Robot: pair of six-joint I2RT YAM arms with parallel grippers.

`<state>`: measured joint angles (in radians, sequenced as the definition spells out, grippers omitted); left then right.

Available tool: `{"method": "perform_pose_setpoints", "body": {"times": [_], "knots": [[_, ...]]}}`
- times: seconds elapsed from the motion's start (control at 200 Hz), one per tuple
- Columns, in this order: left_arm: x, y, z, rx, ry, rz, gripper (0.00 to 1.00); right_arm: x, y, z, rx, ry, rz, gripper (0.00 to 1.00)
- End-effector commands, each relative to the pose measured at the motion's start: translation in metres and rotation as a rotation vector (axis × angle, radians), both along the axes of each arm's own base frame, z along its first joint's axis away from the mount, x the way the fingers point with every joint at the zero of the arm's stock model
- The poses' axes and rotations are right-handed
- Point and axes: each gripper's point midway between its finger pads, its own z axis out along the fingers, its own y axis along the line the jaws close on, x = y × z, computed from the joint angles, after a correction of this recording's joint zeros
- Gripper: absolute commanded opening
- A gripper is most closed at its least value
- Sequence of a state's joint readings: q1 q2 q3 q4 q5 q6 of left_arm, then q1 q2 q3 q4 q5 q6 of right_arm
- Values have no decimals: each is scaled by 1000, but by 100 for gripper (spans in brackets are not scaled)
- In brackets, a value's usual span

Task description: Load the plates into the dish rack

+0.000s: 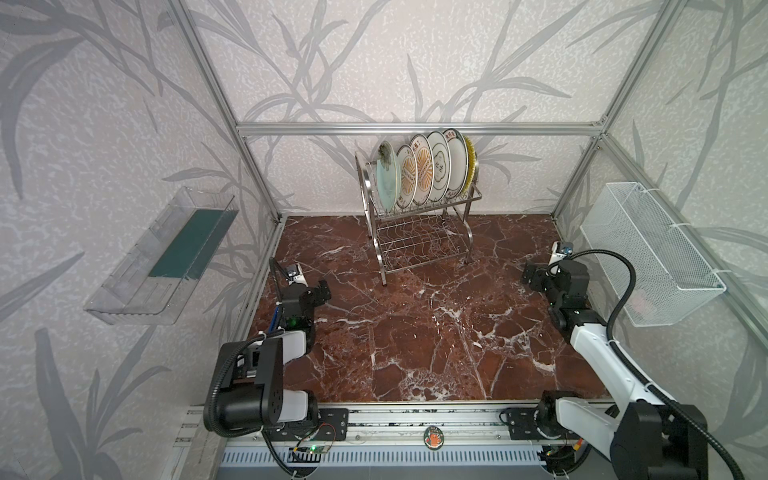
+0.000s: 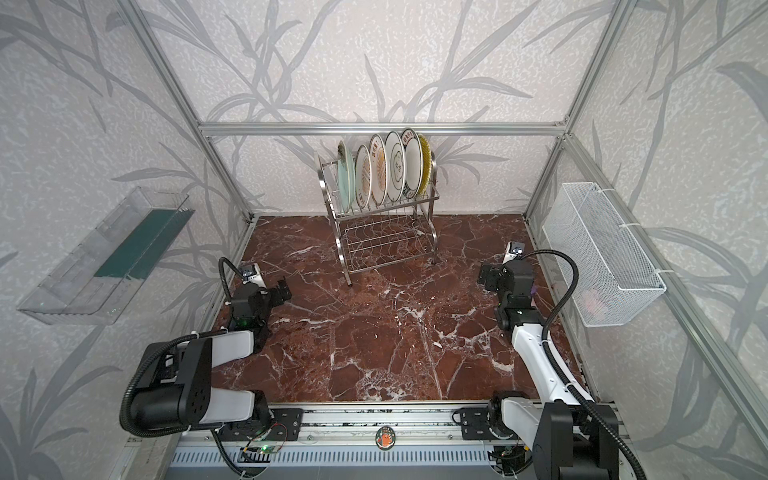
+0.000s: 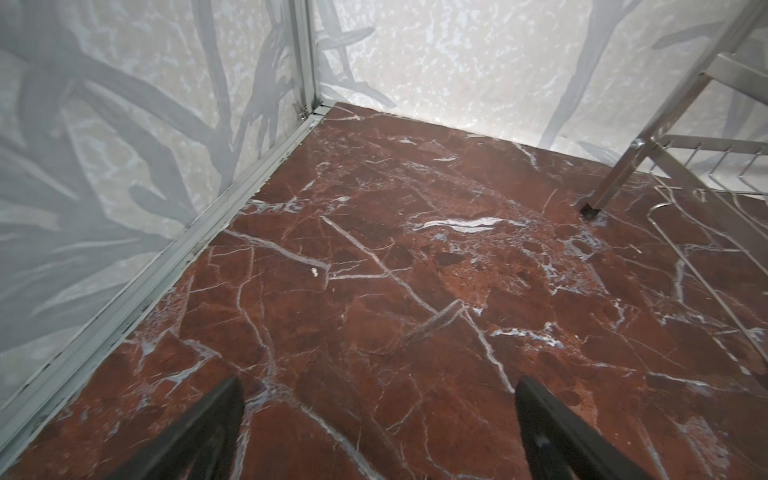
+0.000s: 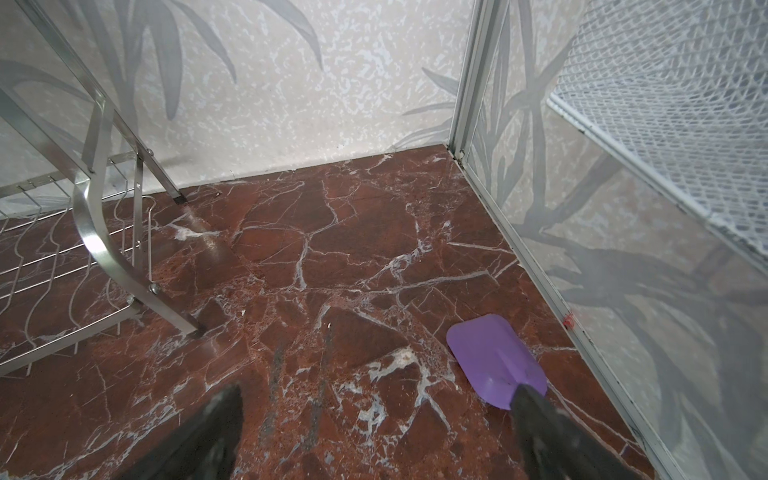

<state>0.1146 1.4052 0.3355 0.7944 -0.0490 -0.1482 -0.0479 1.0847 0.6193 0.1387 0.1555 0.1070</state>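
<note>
1. Stainless-steel wire in two tiers: found the dish rack (image 1: 379,257) (image 2: 345,266) standing at the back of the counter (image 1: 415,345), near the rear wall, in both top views.
2. Counted all six plates (image 1: 423,172) (image 2: 382,170) on edge between the prongs of its top tier, packed side by side. Noted, left to right: a pale celadon plate (image 1: 386,185), two orange-sunburst plates (image 1: 407,180), a dark-motif plate (image 1: 440,168), a green-rimmed white plate (image 1: 456,164) and a yellow ribbed plate (image 1: 471,166).
3. Spotted a clear plastic tray (image 1: 137,286) fixed to the left wall, with a dark green sheet (image 1: 187,245) lying in it.
4. Spotted a white mesh basket (image 1: 648,249) hung on the right wall. Made out only a faint pinkish shape (image 2: 592,297) at its bottom, too blurred to name.
5. Saw the left pincer (image 1: 322,290) (image 3: 378,386) low at the counter's left edge, fingers wide apart, gripping nothing, with only marble between them.
6. Saw the right pincer (image 1: 530,276) (image 4: 378,390) at the right edge, likewise spread and unloaded. Noticed a purple plastic piece (image 4: 494,357) flat on the counter beside one finger. Finger and piece did not touch.
7. Noted red-brown marble with white veins across the counter, pale wallpaper (image 1: 374,62) with grey leaf shapes on three sides, and an aluminium frame (image 1: 415,129) along the corners.
</note>
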Motion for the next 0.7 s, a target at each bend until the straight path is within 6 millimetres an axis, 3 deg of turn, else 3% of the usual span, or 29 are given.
{"method": "perform_pose_setpoints", "body": {"times": [0.0, 0.195, 0.395, 0.47, 0.695], "knots": [[14, -14, 11, -5, -66, -122, 99, 3, -1, 6, -15, -35, 8, 99], [13, -25, 10, 1, -111, -193, 99, 4, -1, 0, -20, -31, 8, 99], [6, -26, -1, 13, -113, -193, 99, 4, -1, -3, -29, -54, 11, 99], [5, -22, 5, 10, -185, -170, 99, 3, -1, -1, -34, -74, 12, 99], [15, -22, -4, 1, -90, -174, 99, 0, 4, -1, -25, -110, 39, 99]]}}
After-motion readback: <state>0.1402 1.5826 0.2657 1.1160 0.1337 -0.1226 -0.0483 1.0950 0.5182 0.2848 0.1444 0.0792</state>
